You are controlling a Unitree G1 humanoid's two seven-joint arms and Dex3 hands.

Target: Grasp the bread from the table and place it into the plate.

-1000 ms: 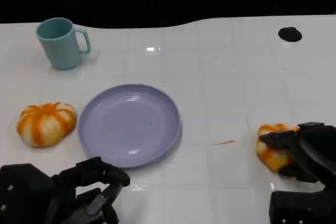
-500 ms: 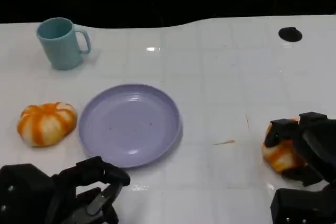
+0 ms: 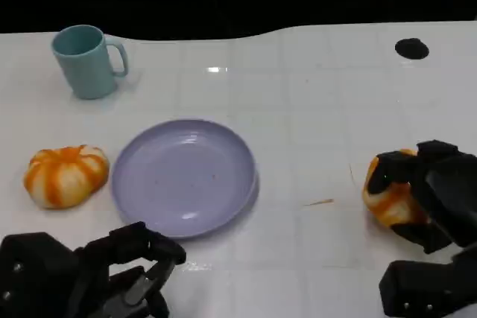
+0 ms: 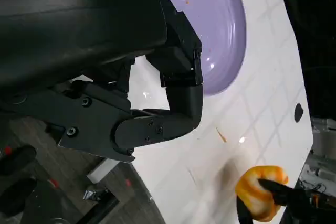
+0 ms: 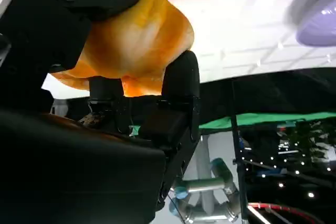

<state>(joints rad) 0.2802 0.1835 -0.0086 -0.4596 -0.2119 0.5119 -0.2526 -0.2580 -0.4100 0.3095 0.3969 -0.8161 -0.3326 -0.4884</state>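
My right hand point(image 3: 428, 195) grips an orange and white bread point(image 3: 387, 199) at the table's right side, its fingers wrapped over the top and the far side. The right wrist view shows the same bread point(image 5: 134, 40) pinched between black fingers point(image 5: 181, 82). The lavender plate point(image 3: 141, 199) lies left of centre, with nothing on it. A second orange bread point(image 3: 65, 175) sits on the table left of the plate. My left hand point(image 3: 123, 269) hovers low at the front left, holding nothing, fingers curled; the left wrist view shows its fingers point(image 4: 173, 77) near the plate point(image 4: 226, 24).
A teal mug point(image 3: 88, 61) stands at the back left. A small black round mark point(image 3: 411, 48) lies at the back right. A thin brown sliver point(image 3: 319, 202) lies on the white table between the plate and the held bread.
My right hand has closed round the bread and raised it slightly, shifting it a little toward the back. The left hand, plate and other bread have not moved.
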